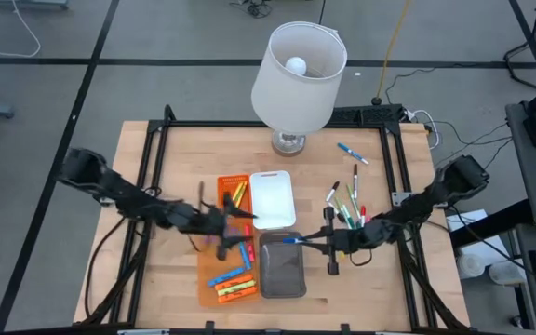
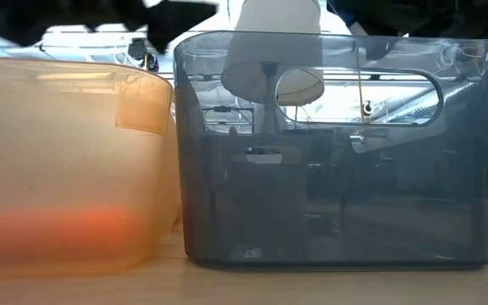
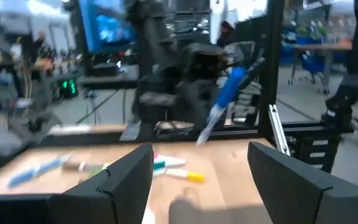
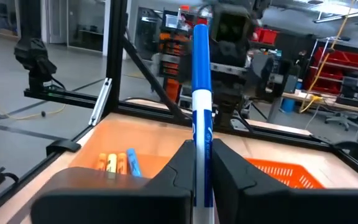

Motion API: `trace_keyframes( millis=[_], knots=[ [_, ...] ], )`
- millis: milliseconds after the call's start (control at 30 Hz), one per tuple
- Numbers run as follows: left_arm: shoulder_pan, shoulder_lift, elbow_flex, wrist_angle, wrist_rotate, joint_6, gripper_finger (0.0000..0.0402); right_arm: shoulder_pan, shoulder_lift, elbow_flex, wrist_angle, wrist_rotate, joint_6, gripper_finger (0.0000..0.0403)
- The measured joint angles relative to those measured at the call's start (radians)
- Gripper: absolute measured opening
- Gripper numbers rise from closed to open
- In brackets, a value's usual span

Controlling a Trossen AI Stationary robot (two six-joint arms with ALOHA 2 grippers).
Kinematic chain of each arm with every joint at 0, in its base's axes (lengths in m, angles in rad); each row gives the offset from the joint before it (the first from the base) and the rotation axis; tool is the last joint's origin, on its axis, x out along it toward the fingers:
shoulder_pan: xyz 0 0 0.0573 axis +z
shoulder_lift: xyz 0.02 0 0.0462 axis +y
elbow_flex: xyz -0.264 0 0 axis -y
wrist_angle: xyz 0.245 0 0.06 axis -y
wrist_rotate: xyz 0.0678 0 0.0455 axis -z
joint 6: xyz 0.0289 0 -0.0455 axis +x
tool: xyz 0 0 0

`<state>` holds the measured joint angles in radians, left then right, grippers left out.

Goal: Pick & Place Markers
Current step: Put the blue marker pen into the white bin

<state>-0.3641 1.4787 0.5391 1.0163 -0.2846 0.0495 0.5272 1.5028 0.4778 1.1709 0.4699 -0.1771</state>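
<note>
The right arm reaches in from the desk's (image 1: 184,149) right side, its fingers (image 4: 202,167) clamped tight on a blue marker (image 4: 201,81) with a white band, which sticks out past the fingertips. From above, that marker (image 1: 292,239) hangs over the far edge of the grey tray (image 1: 283,265), with the right gripper (image 1: 328,240) just to the tray's right. The left gripper (image 1: 234,221) sits over the orange tray (image 1: 214,284), its fingers (image 3: 124,177) spread apart with nothing between them. The orange tray holds two groups of markers: yellow, orange and red ones (image 1: 237,194) toward the far end, and blue, orange and yellow-green ones (image 1: 234,279) toward the near end. The white tray (image 1: 273,198) lies between the orange tray and a scatter of loose markers (image 1: 347,207) on the bare wood to the right, green, black, red and white among them. One more blue marker (image 1: 351,153) lies apart, farther back near the lamp (image 1: 298,79). From desk height, the orange tray (image 2: 66,169) and the grey tray (image 2: 337,152) stand side by side, close to touching.
</note>
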Motion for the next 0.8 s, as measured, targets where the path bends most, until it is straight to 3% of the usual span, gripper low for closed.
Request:
trace_keyframes(
  millis=[133, 333, 667, 800],
  knots=[
    [0.000, 0.170, 0.204, -0.045, 0.006, 0.086, 0.0267, -0.001, 0.018, 0.000, 0.052, 0.000, -0.034, 0.0018],
    [0.004, 0.293, 0.401, -0.080, 0.006, 0.185, 0.0267, 0.004, 0.016, 0.001, 0.121, 0.000, -0.092, 0.0018],
    [0.069, 0.329, 0.460, -0.083, 0.014, 0.104, 0.0266, 0.004, 0.016, 0.001, 0.116, 0.001, -0.077, 0.0018],
    [0.087, 0.329, 0.460, -0.082, 0.079, 0.098, 0.0231, 0.000, 0.016, 0.001, 0.112, 0.005, -0.071, 0.0019]
  ],
)
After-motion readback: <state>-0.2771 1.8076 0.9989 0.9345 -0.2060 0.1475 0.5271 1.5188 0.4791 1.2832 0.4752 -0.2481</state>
